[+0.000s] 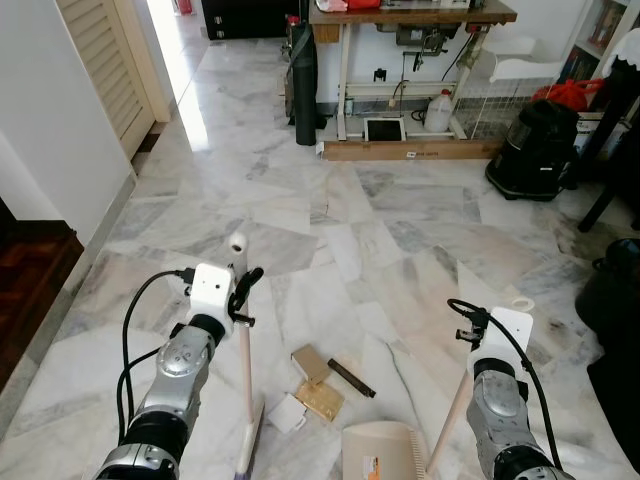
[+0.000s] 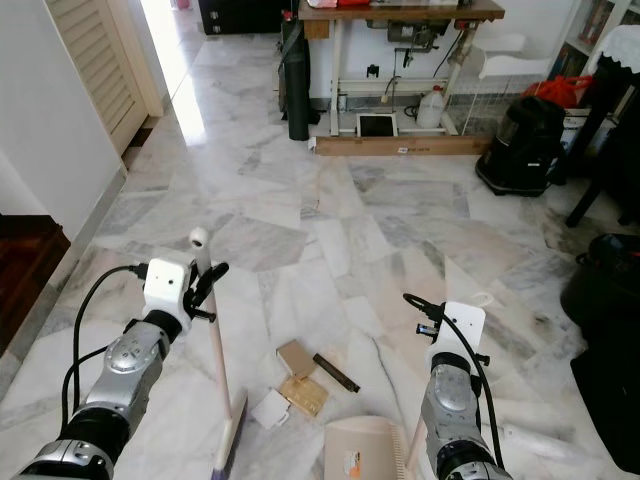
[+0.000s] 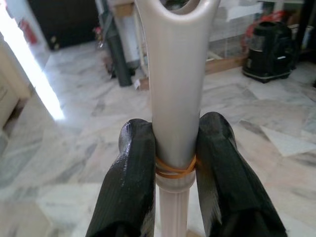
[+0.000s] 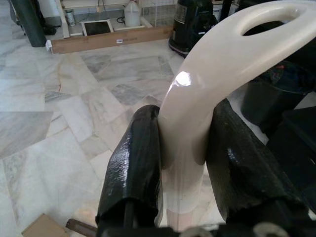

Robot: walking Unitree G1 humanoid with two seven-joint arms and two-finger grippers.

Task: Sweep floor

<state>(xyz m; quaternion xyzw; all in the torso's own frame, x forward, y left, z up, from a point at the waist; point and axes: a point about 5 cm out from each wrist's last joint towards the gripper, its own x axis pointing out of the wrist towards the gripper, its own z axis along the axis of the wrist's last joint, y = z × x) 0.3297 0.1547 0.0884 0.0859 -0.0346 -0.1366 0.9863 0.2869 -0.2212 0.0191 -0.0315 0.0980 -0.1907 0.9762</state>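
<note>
Both arms are busy. The left gripper is clamped on the broom handle just under its hanging loop, a rubber band around the stick between the fingers; the handle stands close to upright, leaning a bit, and runs down to the broom head on the marble floor. The right gripper is closed around the curved top of the dustpan handle, which slants down and toward the robot's left to the beige dustpan lying flat on the floor near the bottom of the head views. The debris sits between the two tools: a brown cardboard piece, a gold wrapper, a white scrap and a dark stick, all bunched close together. The pile lies just to the right of the broom head and just ahead-left of the dustpan, with the white scrap nearest the bristles. So the sweep likely runs left to right and slightly toward the robot, pushing the litter into the pan; which edge of the pan is open can't be made out. The broom arm is the nearer one to the litter. The dark stick lies diagonally and could roll or skid past the pan edge.
</note>
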